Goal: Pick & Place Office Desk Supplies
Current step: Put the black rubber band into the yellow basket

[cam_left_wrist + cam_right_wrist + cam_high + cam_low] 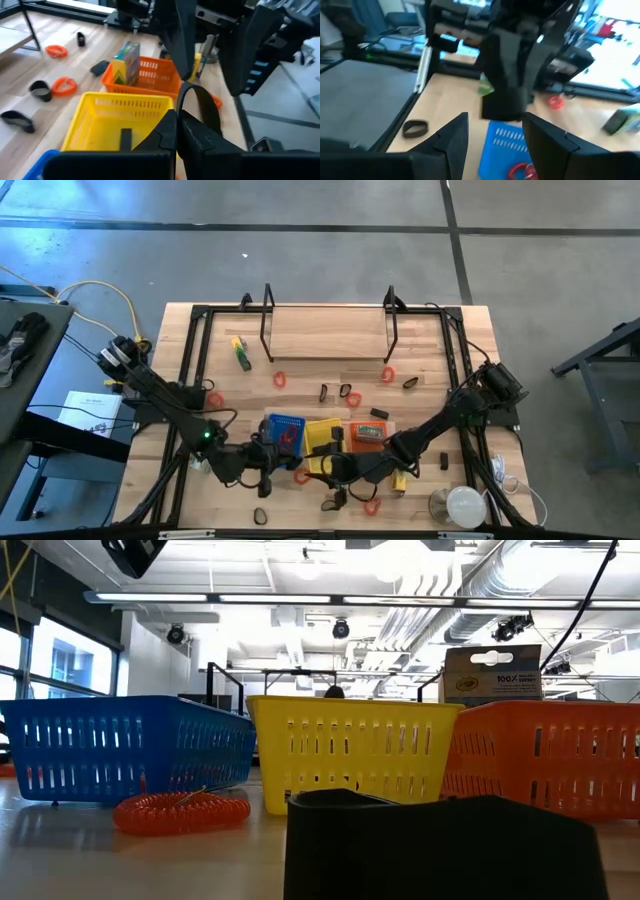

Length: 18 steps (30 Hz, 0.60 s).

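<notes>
Left claw point(268, 458) hangs well above the near part of the table, just beside the blue tray point(285, 427). Its fingers are pressed together, pinching a black loop point(200, 107) that stands up from the tips in my left wrist view. To its left a red loop point(215, 399) lies on the bare wood, and farther back sits a yellow-green piece point(240, 352). Another black band point(262, 515) lies at the near edge.

Three trays stand side by side in a row: blue, then the yellow tray point(322, 435), then the orange tray point(365, 432). A red band point(522, 171) lies inside the blue one. From table height, a red coil point(180, 810) rests just in front of the blue tray.

My right claw point(335, 467) hovers at the near side of the yellow tray, close to the left one. Its fingers are spread and hold nothing.

More supplies are scattered behind the trays, among them a black clip point(346, 392) and a red ring point(387, 374). At the near right corner stands a white round thing point(465, 505).
</notes>
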Available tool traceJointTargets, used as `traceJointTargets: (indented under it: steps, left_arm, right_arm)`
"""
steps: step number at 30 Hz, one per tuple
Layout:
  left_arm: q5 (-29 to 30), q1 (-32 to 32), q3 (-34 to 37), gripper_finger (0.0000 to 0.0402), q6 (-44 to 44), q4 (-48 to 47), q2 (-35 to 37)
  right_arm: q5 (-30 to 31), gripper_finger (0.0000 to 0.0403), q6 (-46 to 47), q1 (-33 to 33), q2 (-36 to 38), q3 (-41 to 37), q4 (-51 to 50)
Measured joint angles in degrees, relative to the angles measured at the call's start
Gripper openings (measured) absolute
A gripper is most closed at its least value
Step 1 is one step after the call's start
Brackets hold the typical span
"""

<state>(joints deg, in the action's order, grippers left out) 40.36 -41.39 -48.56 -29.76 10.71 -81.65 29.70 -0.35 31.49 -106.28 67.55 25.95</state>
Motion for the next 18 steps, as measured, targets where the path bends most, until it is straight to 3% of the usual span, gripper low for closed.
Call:
traceJointTargets:
  steps: [12, 18]
  left_arm:
    - [-1.68, 0.44, -0.02, 0.0001, 1.97, 2.26, -0.01]
    - [-1.68, 0.44, -0.02, 0.0001, 2.41, 2.26, -0.02]
  right_arm:
    - [-0.46, 0.0174, 3.25, -2.28, 0.0, 0.0, 2.28]
    - [-8.88, 0.0174, 4.96, -3.47, 0.0, 0.02, 3.81]
